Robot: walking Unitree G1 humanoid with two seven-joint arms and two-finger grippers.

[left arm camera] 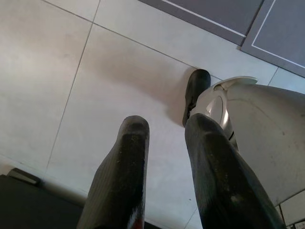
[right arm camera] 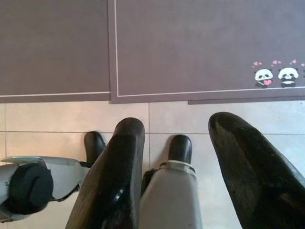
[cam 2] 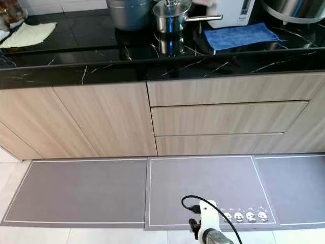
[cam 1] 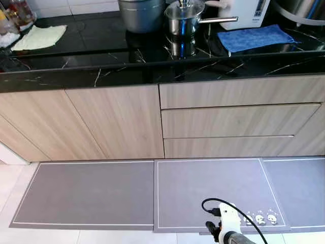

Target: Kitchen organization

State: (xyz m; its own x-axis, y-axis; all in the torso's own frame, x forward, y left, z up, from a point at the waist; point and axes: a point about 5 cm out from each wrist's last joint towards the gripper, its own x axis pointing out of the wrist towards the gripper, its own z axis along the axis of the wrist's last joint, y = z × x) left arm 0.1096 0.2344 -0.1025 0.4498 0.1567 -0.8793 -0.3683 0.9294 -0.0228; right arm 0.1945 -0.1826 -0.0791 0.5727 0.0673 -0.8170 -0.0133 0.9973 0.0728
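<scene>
Black marble-look counter, glossy with thin white veins, runs across the top of the head views. On it: a polished stainless saucepan with a knobbed lid and a long straight handle pointing to the robot's right, mirrored in the glossy top; just behind and left of it, a larger dull grey metal pot, contents of both hidden. To the right of the saucepan lies a blue terry cloth, flat, roughly rectangular; behind it stands a white boxy appliance. At the far left of the counter, a pale yellow-green cloth, slightly rumpled. Below the counter, light wood-grain cabinet doors on the left and three handleless drawer fronts on the right, all closed. On the floor, smooth grey mats with thin white border lines lie edge to edge on pale tiles; small panda prints mark one mat's corner. Right arm's white wrist with a looped black cable shows low in the head views. Left gripper hangs over bare tile beside the robot's white leg, jaws slightly parted, holding nothing. Right gripper hangs over the tile at the mat's edge, above the robot's black feet, jaws wide, holding nothing.
</scene>
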